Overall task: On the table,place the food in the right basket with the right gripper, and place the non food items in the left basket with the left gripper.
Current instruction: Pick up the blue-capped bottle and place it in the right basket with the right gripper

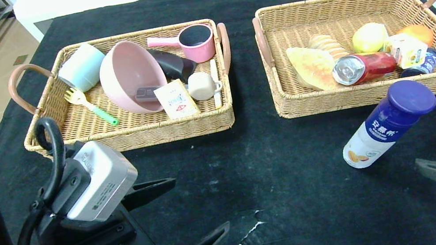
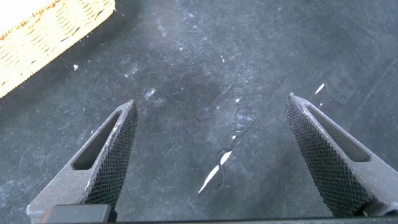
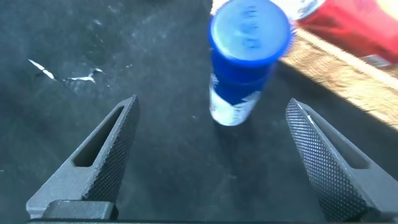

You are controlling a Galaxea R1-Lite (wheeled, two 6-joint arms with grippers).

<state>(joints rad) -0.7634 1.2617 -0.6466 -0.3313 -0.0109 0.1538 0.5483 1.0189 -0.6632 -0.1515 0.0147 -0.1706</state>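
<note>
A white and blue bottle point(image 1: 386, 124) with a blue cap stands on the black cloth just in front of the right basket point(image 1: 375, 97). My right gripper point(image 1: 432, 136) hangs open beside it at the right edge, nothing between its fingers; in the right wrist view the bottle point(image 3: 245, 62) sits just beyond the open right gripper point(image 3: 212, 102). My left gripper point(image 1: 201, 201) is open and empty over bare cloth near the front, also seen as the left gripper point(image 2: 211, 101) in its wrist view. The left basket point(image 1: 131, 138) holds a pink bowl point(image 1: 131, 75), cup, fork and pan.
The right basket holds bread point(image 1: 311, 65), a red can point(image 1: 363, 67), a lemon and other packets. A small tear point(image 1: 242, 235) shows white in the cloth near the left gripper. The table's far edge and white counters lie behind the baskets.
</note>
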